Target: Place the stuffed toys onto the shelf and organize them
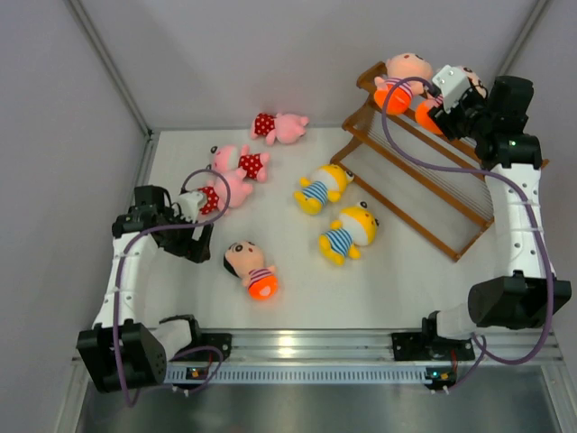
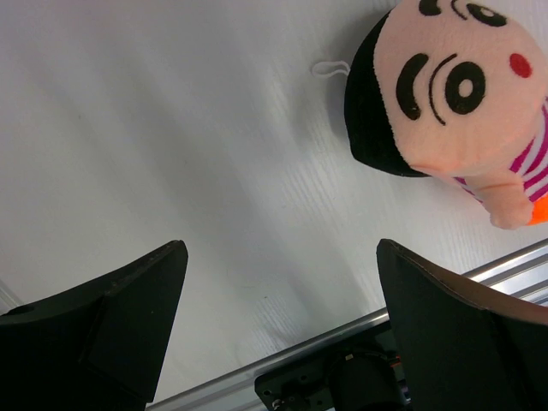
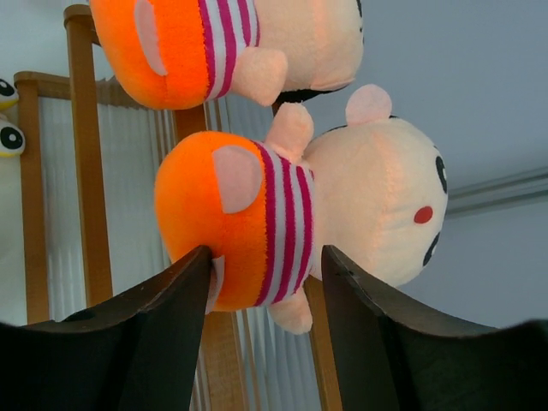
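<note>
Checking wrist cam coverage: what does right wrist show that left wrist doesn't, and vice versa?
Right wrist only: the shelf, an upper doll at it, a nearer doll between the right gripper's opening fingers. Left wrist only: a lying doll on the white table, the left gripper open over bare surface, the base rail. Both: own gripper at the bottom, plus peach-headed dolls in striped shirts.

3 pink dolls, 2 yellow dolls, seemingly 3 peach dolls, 1 shelf
</note>
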Controlling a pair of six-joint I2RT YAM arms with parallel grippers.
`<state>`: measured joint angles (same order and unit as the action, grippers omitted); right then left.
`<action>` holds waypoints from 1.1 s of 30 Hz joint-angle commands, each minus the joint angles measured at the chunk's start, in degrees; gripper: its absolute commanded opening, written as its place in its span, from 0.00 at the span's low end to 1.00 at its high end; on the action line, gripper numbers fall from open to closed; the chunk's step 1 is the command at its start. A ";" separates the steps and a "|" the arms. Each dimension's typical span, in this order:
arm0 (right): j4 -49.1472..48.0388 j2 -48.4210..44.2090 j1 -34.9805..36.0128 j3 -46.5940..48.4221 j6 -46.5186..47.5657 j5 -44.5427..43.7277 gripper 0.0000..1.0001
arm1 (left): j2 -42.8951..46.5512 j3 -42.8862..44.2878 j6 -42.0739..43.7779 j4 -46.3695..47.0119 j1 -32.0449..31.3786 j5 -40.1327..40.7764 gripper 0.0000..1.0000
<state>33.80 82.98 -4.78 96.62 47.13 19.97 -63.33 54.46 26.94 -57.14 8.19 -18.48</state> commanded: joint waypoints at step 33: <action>-4.71 -31.39 41.84 -26.83 -12.33 11.07 0.82 | -17.02 16.55 7.08 -2.61 -22.78 -19.74 0.00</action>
<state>32.53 50.57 31.51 70.96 36.58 28.51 -86.72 65.01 34.24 -58.00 -14.61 -30.41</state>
